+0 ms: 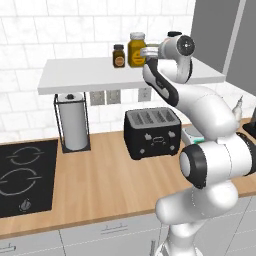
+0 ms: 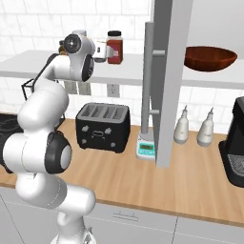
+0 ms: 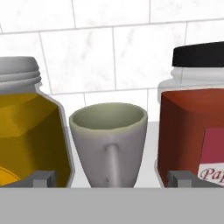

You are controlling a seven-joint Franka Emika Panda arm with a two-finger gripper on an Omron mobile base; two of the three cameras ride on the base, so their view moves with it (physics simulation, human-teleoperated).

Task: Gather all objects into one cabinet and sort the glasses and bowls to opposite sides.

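A pale grey cup (image 3: 108,144) stands on the white wall shelf (image 1: 95,75) with its handle turned toward the hand, between a yellow jar (image 3: 26,131) and a red jar (image 3: 192,131). My gripper (image 3: 111,178) is open and level with the cup, one fingertip low on each side and apart from it. From the base, the gripper (image 2: 101,51) reaches in at the shelf beside the red jar (image 2: 114,46). The dark brown bowl (image 2: 210,57) sits on the shelf of the cabinet (image 2: 167,71), whose grey door stands open with its steel handle (image 2: 148,81) showing.
A small brown jar (image 1: 118,56) and the yellow jar (image 1: 136,49) stand close to the hand. Below on the wooden counter are a black toaster (image 1: 151,131), a paper towel holder (image 1: 73,121), a cooktop (image 1: 22,175), a scale (image 2: 146,148), two bottles (image 2: 181,126) and a coffee machine (image 2: 236,143).
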